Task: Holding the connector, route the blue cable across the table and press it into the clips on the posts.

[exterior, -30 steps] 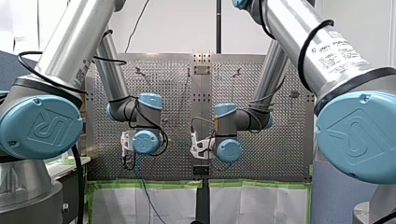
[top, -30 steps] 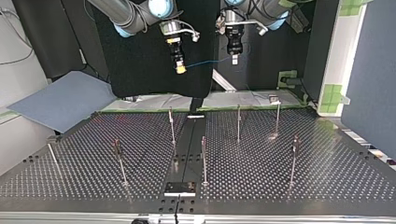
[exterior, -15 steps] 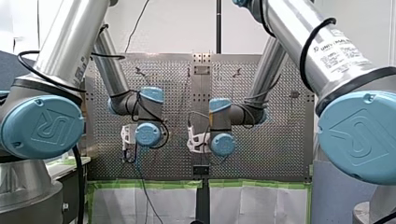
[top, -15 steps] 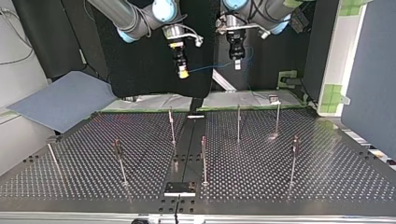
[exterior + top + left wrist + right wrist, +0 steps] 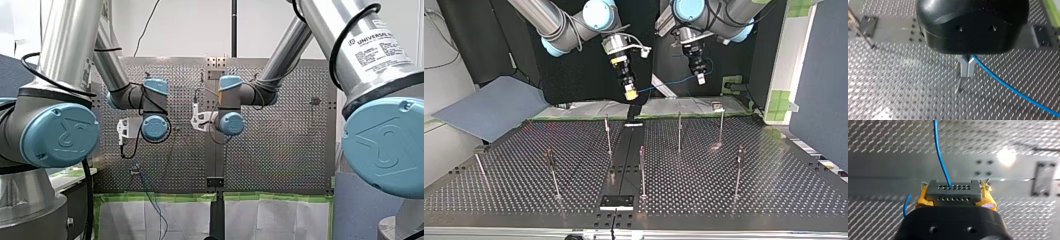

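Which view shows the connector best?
Right wrist view: the connector sits close up, a grey block with rows of holes clamped between my right gripper's yellow pads, blue cable entering one hole. Top view shows only that gripper's yellow tip; front view does not show it; left wrist view shows just cable.

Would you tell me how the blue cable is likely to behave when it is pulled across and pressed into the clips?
Probably floppy: the blue cable runs in a soft curve between my right gripper and my left gripper. It looks thin and light, so it should likely follow the connector easily. Unheld, it would probably droop rather than keep a line.
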Motion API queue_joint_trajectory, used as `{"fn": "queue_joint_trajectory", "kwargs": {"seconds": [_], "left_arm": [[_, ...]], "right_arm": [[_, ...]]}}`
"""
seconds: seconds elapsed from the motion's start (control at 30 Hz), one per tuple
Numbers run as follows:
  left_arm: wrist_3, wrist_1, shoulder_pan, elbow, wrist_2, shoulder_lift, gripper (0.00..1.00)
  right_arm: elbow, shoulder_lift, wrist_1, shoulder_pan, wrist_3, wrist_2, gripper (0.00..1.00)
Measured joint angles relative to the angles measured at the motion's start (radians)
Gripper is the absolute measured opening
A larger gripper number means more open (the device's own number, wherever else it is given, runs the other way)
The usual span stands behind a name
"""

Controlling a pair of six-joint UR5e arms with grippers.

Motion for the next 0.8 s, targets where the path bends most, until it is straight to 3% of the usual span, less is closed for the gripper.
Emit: {"fn": "queue_joint_trajectory", "kwargs": {"seconds": [0.27, 0.5, 0.8], "left_arm": [[-0.008, -0.072, 0.020, 0.035, -0.024, 0.073, 0.00], [-0.044, -0.135, 0.021, 0.061, -0.025, 0.135, 0.00], [-0.064, -0.208, 0.044, 0.090, -0.039, 0.208, 0.00]], "right_arm": [[-0.074, -0.055, 0.074, 0.005, 0.017, -0.074, 0.00], [-0.134, -0.022, 0.134, 0.013, 0.030, -0.131, 0.00], [-0.215, 0.003, 0.215, 0.031, 0.050, -0.153, 0.00]]}}
